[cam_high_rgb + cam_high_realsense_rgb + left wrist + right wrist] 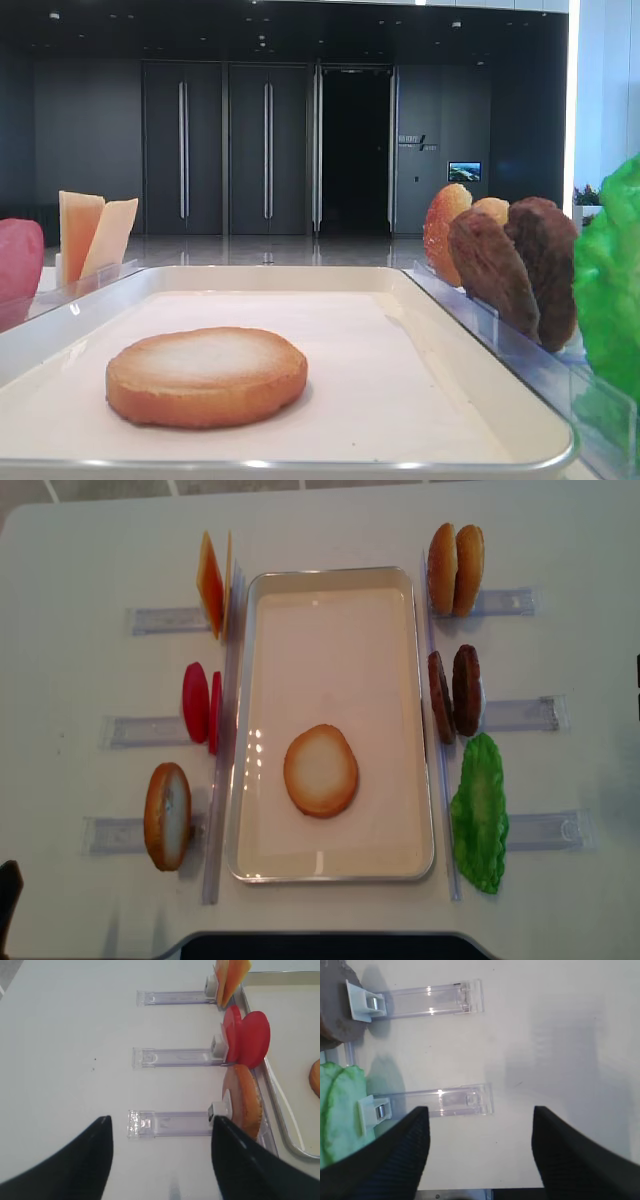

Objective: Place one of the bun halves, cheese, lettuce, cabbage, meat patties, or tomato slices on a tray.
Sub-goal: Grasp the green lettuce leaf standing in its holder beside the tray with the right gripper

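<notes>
A flat bun half (320,770) with a pale toasted face lies in the white tray (330,590), toward its near end (205,375). Standing in racks on the left are cheese (212,585), tomato slices (200,705) and a bun half (167,815). On the right stand two bun halves (455,555), meat patties (455,692) and lettuce (480,810). My left gripper (161,1120) is open over bare table, just left of the bun half (245,1100) in its rack. My right gripper (480,1110) is open over bare table, with lettuce (337,1110) at its left finger. No cabbage shows.
Clear plastic racks (170,1122) (445,1100) stick out from both sides of the tray across the white table. A patty (335,1015) stands at the end of the farther rack in the right wrist view. The tray's raised rim (280,1110) runs just beyond the left racks.
</notes>
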